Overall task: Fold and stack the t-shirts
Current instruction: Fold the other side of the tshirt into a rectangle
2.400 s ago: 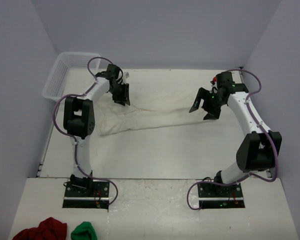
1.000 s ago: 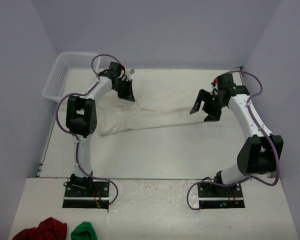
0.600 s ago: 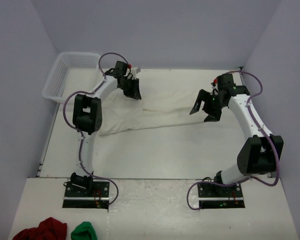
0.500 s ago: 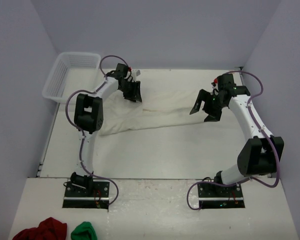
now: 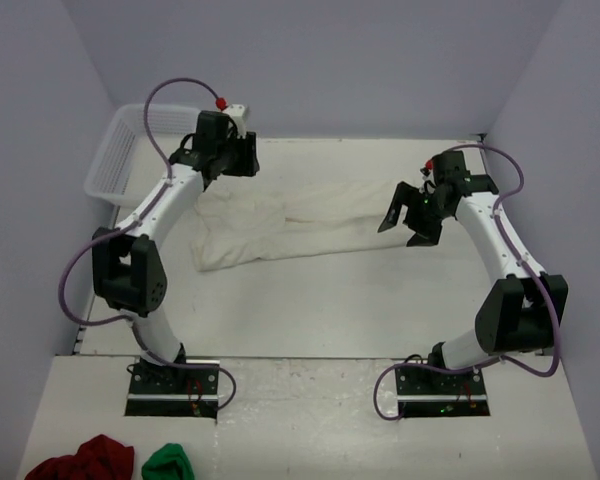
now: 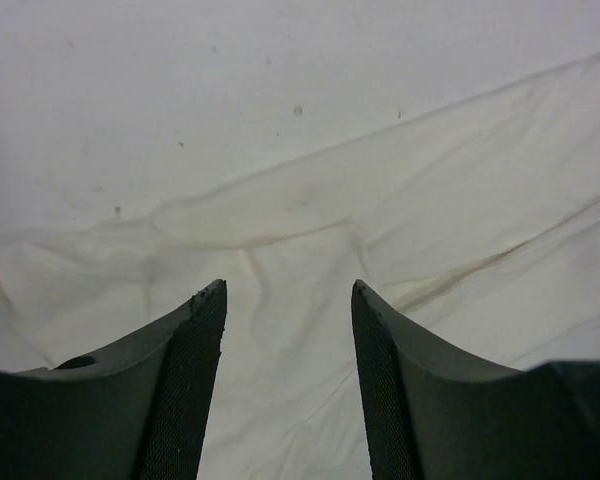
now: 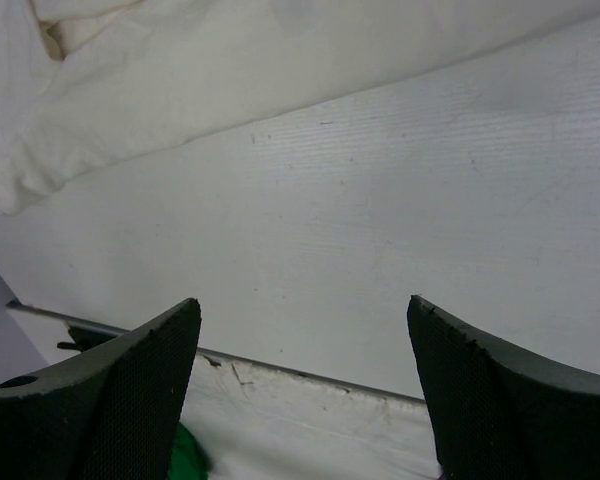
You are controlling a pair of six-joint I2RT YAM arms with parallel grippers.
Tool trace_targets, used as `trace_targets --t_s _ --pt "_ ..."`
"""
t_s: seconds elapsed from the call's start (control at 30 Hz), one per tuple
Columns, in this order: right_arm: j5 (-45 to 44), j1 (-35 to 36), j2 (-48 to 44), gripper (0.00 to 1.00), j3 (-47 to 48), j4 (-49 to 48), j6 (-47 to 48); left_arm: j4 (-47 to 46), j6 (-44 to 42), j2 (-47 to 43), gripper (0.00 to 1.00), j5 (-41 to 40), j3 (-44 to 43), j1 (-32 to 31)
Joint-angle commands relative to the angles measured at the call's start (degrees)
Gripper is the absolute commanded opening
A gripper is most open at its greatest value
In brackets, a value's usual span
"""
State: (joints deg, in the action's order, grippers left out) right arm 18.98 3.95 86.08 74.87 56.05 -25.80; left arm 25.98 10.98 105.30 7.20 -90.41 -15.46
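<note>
One shirt (image 5: pixel 280 225) is lying on the bench (image 5: pixel 330 300) as a long, folded strip. It is running from the left side, where it is bunching up a bit, over to the right side. No other shirt is showing on the bench.

The left fingers (image 5: pixel 230 158) are hanging high over the far left end of the shirt. They are standing apart and are holding nothing. In the left wrist view the soft folds are showing right under them. The right fingers (image 5: pixel 407 218) are hovering high up near the right end of the shirt. They are spread wide and are holding nothing too.

Here is what I am thinking could go wrong:

- The cloth is lying in layers. If the left fingers are only pinching the top layer, the fold is going to fall open when they lift.
- The cloth is thin and floppy. If the fingers are closing on too little of it, it is going to slip out partway.
- If one arm is pulling before the other, the strip is going to twist and end up crooked.
- If the fingers are pushing down too hard, they are going to bump the bench and drag the shirt into a lump.
- The left arm is reaching close to the basket (image 5: pixel 110 165), so a wide swing could be knocking it.
</note>
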Motion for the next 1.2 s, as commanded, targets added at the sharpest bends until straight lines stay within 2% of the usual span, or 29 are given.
trace_targets --t_s 0.0,0.07,0.17,0.27,0.33,0.43,0.57,0.8,1.17 --pt "-0.3 1.0 -1.1 0.85 1.2 -1.1 0.6 0.7 1.6 -4.5 0.55 -6.9 -0.8 -0.1" --pt "0.1 1.2 -0.7 0.85 1.9 -1.0 0.6 7.5 2.6 -3.4 0.57 -10.9 -2.3 -0.1" --pt "0.5 1.5 -0.7 0.85 2.4 -1.1 0.7 19.1 6.3 0.3 0.55 -15.5 -5.7 0.3" --pt "0.5 1.4 -0.7 0.85 2.8 -0.9 1.3 22.4 10.1 -0.4 0.48 -15.1 -2.8 0.6" --pt "0.5 1.4 -1.2 0.85 2.8 -0.7 1.6 22.1 12.7 -2.5 0.44 -14.2 2.0 1.3" --pt "0.6 1.5 -2.3 0.85 1.9 -1.0 1.6 22.3 16.2 -5.5 0.44 -12.4 5.8 2.6" --pt "1.2 1.5 -3.2 0.85 0.5 -1.6 1.6 27.2 17.2 -5.6 0.45 -14.8 6.6 2.9" --pt "1.6 1.4 -4.3 0.85 -0.1 -1.7 1.5 29.5 18.0 -5.6 0.47 -17.4 10.5 3.7" --pt "0.8 1.4 -4.9 0.85 -0.7 -1.0 1.6 23.5 15.0 -4.3 0.49 -11.0 15.4 10.8"
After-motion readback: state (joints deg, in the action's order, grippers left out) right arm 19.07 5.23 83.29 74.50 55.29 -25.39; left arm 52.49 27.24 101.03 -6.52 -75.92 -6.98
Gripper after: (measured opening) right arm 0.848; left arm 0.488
